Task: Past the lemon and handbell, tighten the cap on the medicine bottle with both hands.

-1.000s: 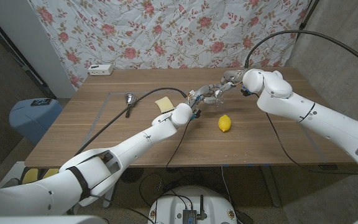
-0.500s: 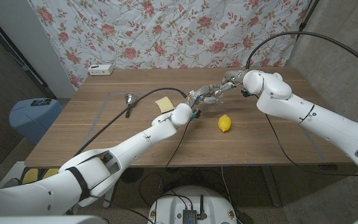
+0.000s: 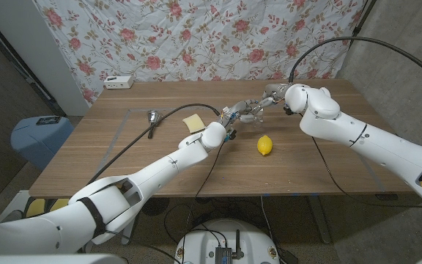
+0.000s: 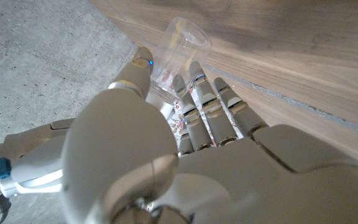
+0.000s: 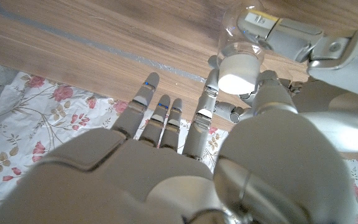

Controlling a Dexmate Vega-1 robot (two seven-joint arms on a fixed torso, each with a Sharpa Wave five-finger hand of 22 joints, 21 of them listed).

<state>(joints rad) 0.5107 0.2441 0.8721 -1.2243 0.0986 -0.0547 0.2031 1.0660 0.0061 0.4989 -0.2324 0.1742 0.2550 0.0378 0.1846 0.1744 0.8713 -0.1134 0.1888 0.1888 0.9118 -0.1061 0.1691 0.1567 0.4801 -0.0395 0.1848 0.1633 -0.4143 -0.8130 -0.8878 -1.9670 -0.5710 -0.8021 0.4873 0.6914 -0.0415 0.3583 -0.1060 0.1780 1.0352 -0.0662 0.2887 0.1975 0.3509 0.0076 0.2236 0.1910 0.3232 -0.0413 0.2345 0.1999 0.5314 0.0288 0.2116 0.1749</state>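
Clear plastic medicine bottle — left hand grips it, right hand pinches round white cap

medicine bottle: clear, white cap | lifted, held in hands

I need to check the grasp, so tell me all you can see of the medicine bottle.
The bottle is small and clear, plastic by its look, with a white cap. It is lifted off the table past the lemon. The left hand grips its body; the right hand has fingers at the cap. No contents are discernible.
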